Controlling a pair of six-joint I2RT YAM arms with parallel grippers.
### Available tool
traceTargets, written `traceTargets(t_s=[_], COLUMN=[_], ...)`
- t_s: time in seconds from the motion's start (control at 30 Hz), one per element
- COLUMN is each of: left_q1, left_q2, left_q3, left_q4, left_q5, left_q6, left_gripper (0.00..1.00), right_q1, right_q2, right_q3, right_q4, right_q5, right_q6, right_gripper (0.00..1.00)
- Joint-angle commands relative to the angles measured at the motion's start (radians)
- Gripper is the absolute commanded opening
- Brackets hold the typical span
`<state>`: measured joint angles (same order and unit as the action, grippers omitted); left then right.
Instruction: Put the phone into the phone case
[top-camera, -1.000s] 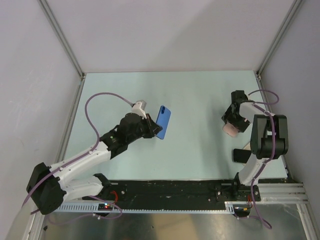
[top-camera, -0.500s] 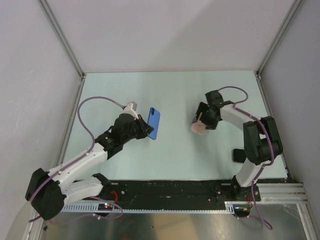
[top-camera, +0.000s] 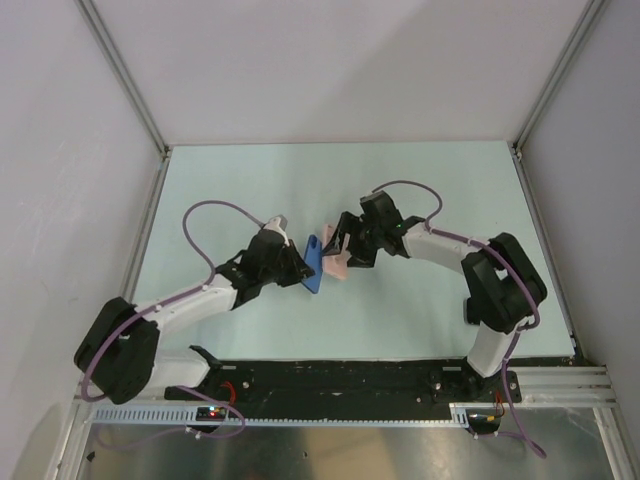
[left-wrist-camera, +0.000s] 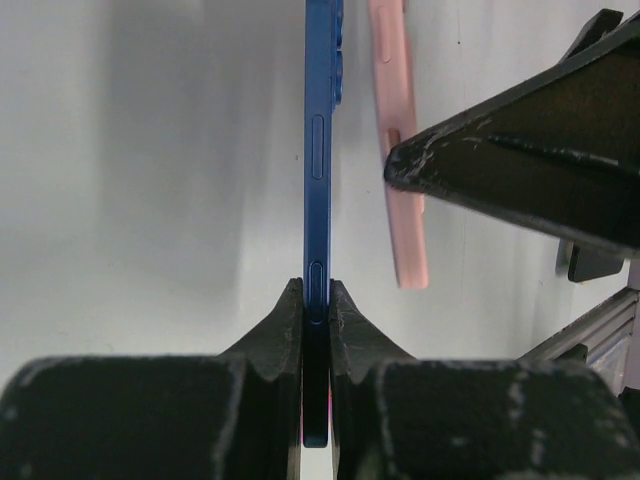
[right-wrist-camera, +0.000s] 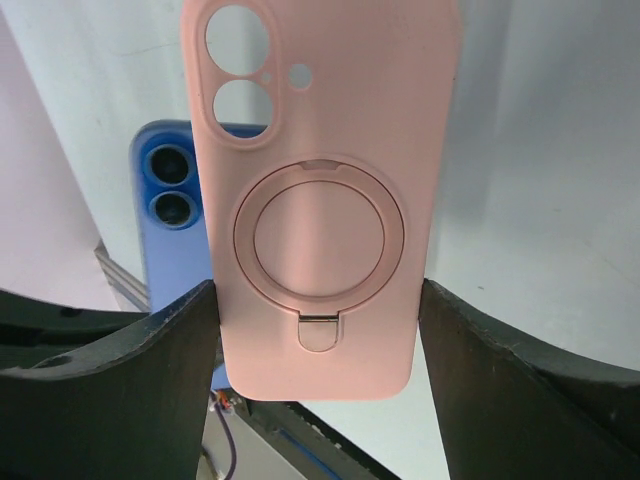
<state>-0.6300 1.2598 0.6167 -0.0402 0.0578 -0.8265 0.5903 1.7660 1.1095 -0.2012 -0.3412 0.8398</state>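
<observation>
The phone (top-camera: 314, 263), blue-backed, hangs above the middle of the table with my left gripper (top-camera: 298, 262) shut on its lower end. In the left wrist view the phone (left-wrist-camera: 318, 150) stands edge-on between the fingers of the left gripper (left-wrist-camera: 317, 295). The pink phone case (left-wrist-camera: 400, 150) runs parallel just to its right, a narrow gap apart. My right gripper (right-wrist-camera: 318, 292) is shut across the width of the phone case (right-wrist-camera: 320, 150), whose ring-stand back faces the camera. Behind it shows the phone (right-wrist-camera: 170, 230), camera lenses toward the case. From above the phone case (top-camera: 336, 262) nearly meets the phone, held by the right gripper (top-camera: 346, 250).
The pale green table (top-camera: 250, 180) is boxed in by grey walls with metal posts at the back corners. A black rail (top-camera: 350, 380) runs along the near edge by the arm bases. Purple cables loop over both arms.
The right arm has swung left across the table, carrying the phone case up to the phone. The left arm has shifted the phone lower and nearer.
</observation>
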Motion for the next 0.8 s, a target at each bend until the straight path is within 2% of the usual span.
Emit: traceTargets(t_s=[0.0, 0.17, 0.47, 0.77], left_q1=[0.008, 0.007, 0.006, 0.006], left_q2=[0.039, 0.071, 0.106, 0.13], left_q3=[0.012, 0.032, 0.052, 0.064], left_q4=[0.135, 0.14, 0.141, 0.143], left_q5=[0.051, 0.069, 0.083, 0.096], left_q6=[-0.02, -0.012, -0.012, -0.012], left_gripper=[0.0, 0.0, 0.0, 0.0], right_q1=[0.033, 0.049, 0.053, 0.061], right_q2=[0.029, 0.065, 0.086, 0.093], right_q3=[0.024, 0.024, 0.024, 0.024], right_q4=[0.126, 0.171, 0.134, 0.107], right_q5=[-0.036, -0.052, 0.009, 0.091], right_q6=[0.052, 0.057, -0.01, -0.069], right_gripper=[0.62, 0.64, 0.89, 0.99])
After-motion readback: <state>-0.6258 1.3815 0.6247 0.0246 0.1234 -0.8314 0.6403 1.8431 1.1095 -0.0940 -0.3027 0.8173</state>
